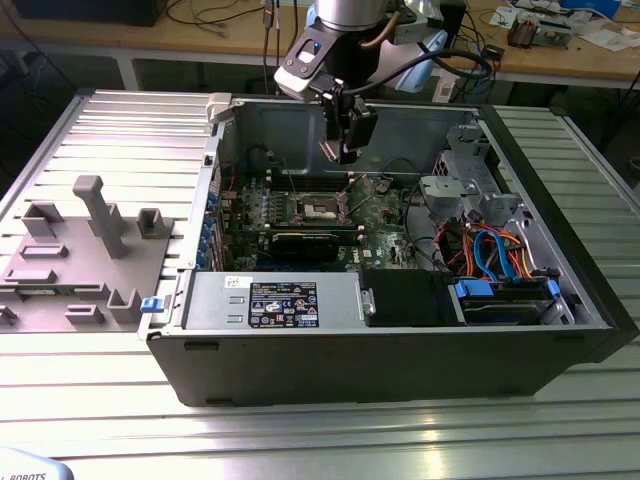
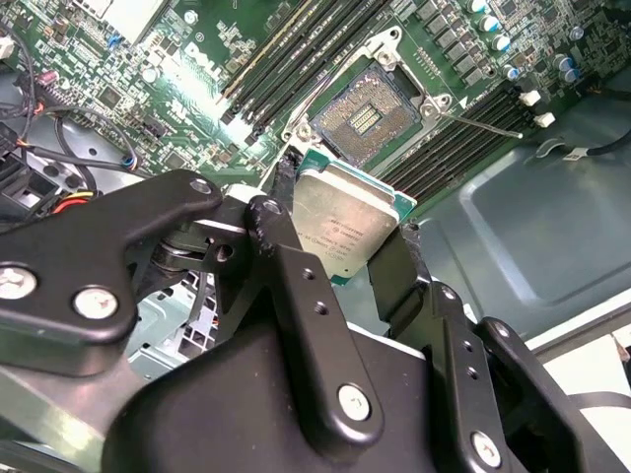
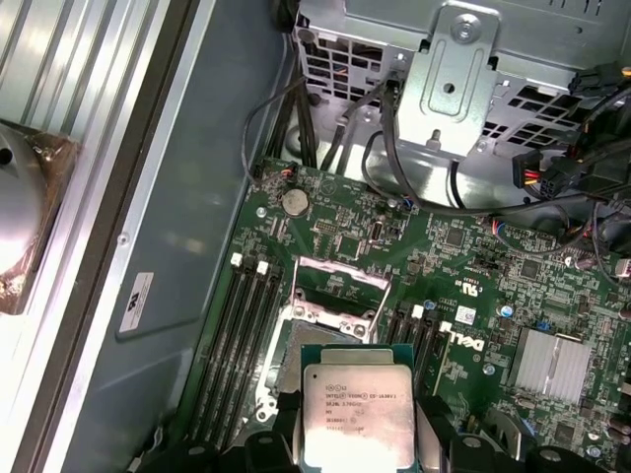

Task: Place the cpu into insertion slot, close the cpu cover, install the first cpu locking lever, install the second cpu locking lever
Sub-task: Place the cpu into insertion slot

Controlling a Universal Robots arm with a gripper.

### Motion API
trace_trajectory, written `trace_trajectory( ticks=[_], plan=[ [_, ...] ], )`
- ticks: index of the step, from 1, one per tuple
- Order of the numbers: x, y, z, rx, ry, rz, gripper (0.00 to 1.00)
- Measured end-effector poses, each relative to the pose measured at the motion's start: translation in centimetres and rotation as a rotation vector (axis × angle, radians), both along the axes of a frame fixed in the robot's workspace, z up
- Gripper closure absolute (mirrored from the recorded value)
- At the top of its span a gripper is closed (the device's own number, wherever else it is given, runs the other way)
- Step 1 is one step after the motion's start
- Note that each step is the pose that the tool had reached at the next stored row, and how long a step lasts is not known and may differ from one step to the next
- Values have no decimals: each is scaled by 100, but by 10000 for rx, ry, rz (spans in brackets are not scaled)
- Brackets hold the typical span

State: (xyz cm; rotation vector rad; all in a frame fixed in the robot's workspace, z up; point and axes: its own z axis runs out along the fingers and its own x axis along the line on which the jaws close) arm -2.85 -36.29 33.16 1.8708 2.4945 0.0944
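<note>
The cpu (image 2: 347, 219) is hanging above the green motherboard (image 3: 434, 246), pinched at two opposite edges by the gripper (image 2: 343, 235), and is not resting in the insertion slot (image 2: 365, 113). The black fingers (image 2: 279, 232) are pressing in from either side, parted only by the chip's width and touching nothing else. The chip is lying roughly flat, its pale metal face turning toward the wrist cameras and its green underside facing the board. Being square, it is showing no long axis; in the first wrist view its edges are running roughly in line with the slot's rim.

The second wrist view is showing the slot uncovered, with its dark centre and gold contact field bare. There the chip is sitting apart from the slot, and a thin wire lever (image 2: 483, 123) is sticking out from the rim. In the first wrist view the chip is overlapping the near part of the slot and hiding its centre, while the cpu cover (image 3: 340, 284) is standing swung up at the far side. Long black memory slots (image 3: 237, 335) are flanking the socket, and a metal drive cage (image 3: 454, 89) is sitting beyond the board.

The exterior view is giving the wider setting. The gripper is hovering well above the slot inside the open computer case (image 1: 400, 360), which is lying on a ribbed metal table (image 1: 300, 430). The grey power-supply box (image 1: 275, 300) is lying along the case's near wall, and a grey fixture tray (image 1: 80, 260) is sitting at the exterior view's left.
</note>
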Motion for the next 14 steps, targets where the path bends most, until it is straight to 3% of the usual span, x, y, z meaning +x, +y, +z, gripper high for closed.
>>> trace_trajectory(
  ticks=[14],
  plan=[
    [0,0,0,0,0,-198,46]
  ],
)
